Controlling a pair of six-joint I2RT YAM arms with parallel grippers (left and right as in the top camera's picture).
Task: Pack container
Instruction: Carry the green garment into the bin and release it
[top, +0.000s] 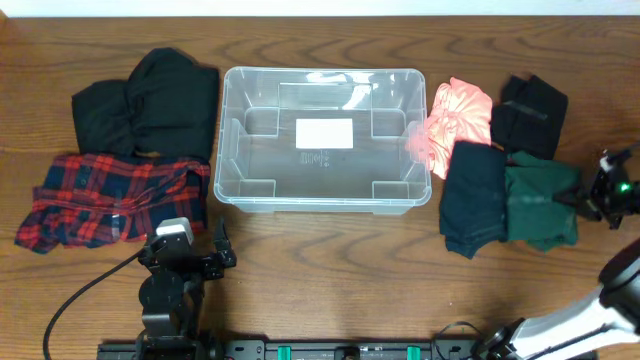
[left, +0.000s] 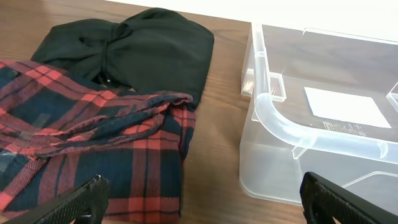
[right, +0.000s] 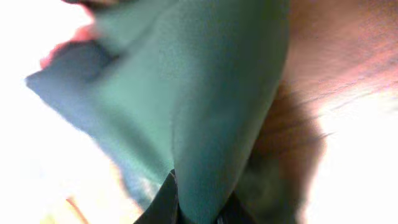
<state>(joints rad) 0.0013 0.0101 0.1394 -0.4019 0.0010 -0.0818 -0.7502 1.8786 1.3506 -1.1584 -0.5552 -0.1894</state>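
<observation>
The clear plastic container (top: 320, 195) stands at the table's middle, with only a white label on its base; it also shows in the left wrist view (left: 280, 118). My left gripper (top: 190, 262) is open near the front edge, below a red plaid shirt (top: 110, 200); its fingertips (left: 205, 198) frame the shirt (left: 93, 143) and the container's corner. My right gripper (top: 585, 200) is shut on a green garment (top: 540, 205) at the far right, and the green cloth (right: 205, 112) fills its wrist view, pinched between the fingers (right: 198, 208).
A black garment (top: 150, 100) lies at the back left. A pink garment (top: 455, 120), a dark navy garment (top: 472, 200) and another black garment (top: 530, 110) lie right of the container.
</observation>
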